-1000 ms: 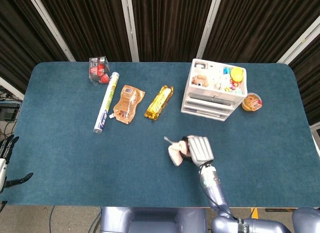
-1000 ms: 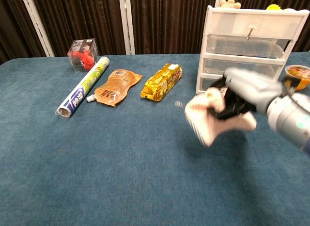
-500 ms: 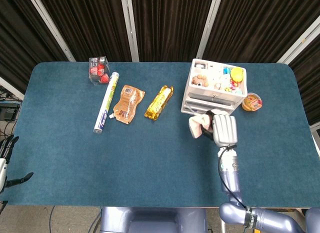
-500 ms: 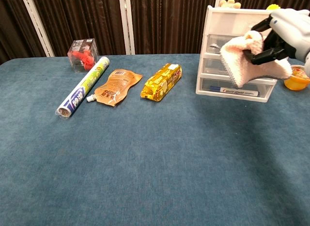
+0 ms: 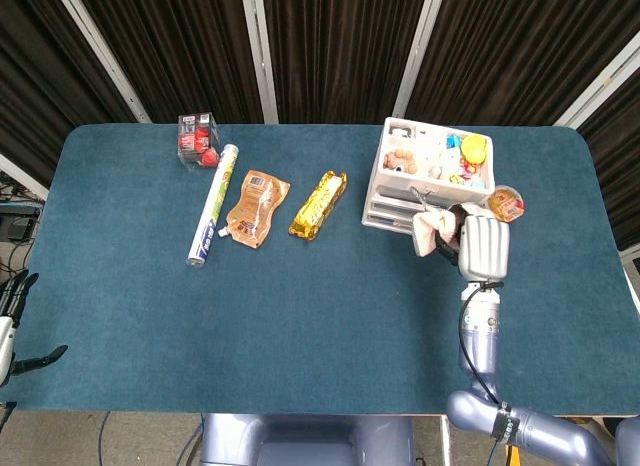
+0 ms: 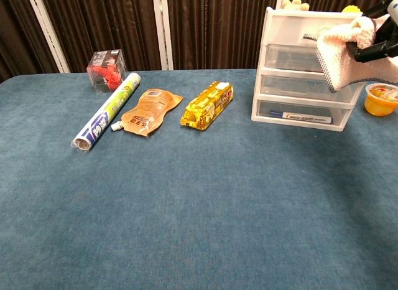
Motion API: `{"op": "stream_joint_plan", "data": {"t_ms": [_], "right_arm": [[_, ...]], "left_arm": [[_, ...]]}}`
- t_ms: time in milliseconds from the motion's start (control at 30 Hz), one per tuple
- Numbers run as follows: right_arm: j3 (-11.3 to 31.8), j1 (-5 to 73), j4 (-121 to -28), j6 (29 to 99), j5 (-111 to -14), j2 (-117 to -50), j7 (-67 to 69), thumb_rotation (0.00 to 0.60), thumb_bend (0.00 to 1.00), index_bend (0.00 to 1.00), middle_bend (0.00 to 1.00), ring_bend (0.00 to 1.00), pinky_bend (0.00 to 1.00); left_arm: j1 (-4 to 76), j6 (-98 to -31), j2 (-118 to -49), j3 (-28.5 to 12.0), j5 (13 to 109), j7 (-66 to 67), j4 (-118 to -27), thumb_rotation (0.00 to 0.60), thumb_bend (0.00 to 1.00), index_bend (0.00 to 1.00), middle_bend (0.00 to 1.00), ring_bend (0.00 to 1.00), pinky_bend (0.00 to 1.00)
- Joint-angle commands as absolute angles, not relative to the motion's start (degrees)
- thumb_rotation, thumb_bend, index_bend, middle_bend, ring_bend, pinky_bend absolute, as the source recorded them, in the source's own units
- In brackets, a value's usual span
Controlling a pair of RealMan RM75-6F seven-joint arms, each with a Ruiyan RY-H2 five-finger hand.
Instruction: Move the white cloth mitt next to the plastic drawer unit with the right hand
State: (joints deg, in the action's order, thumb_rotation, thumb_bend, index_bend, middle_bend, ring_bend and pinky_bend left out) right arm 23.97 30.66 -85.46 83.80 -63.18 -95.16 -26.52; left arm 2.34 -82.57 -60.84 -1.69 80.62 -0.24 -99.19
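Observation:
My right hand (image 5: 482, 246) holds the white cloth mitt (image 5: 433, 230) in the air, just in front of the right part of the white plastic drawer unit (image 5: 425, 181). In the chest view the mitt (image 6: 343, 53) hangs before the upper drawers of the unit (image 6: 292, 66), and only the dark fingers of the hand (image 6: 380, 46) show at the right edge. My left hand (image 5: 10, 321) hangs off the table's left edge, fingers spread and holding nothing.
An orange jelly cup (image 5: 505, 202) stands right of the drawer unit. A gold snack pack (image 5: 319, 204), an orange pouch (image 5: 256, 207), a foil roll (image 5: 213, 205) and a clear box of red items (image 5: 198, 138) lie at the left back. Small toys fill the unit's top.
My right hand has carried the mitt up and to the right, from the table's middle front to the drawer unit's right front. The left hand has not moved.

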Motion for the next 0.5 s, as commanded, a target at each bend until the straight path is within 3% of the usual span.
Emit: {"op": "stream_joint_plan", "data": {"t_ms": [33,500], "right_arm": [[23.3,29.9,-86.8,84.6,-63.9,-94.2,-26.7,0.6,0.51,0.71,1.0,0.98,0.95],[21.4,27.8,-90.4,86.0,-64.4,-92.2,-27.6,0.6,0.51,0.71,1.0,0.98,0.95]], "left_arm": [[2.4,-82.5,-60.8,-1.7,80.6,-0.3,-99.3,0.6,0.01,0.0,0.0,0.0,0.0],[2.2,-83.1,-61.1,-1.5,81.5,-0.2,-99.1,0.6,0.01,0.0,0.0,0.0,0.0]]}}
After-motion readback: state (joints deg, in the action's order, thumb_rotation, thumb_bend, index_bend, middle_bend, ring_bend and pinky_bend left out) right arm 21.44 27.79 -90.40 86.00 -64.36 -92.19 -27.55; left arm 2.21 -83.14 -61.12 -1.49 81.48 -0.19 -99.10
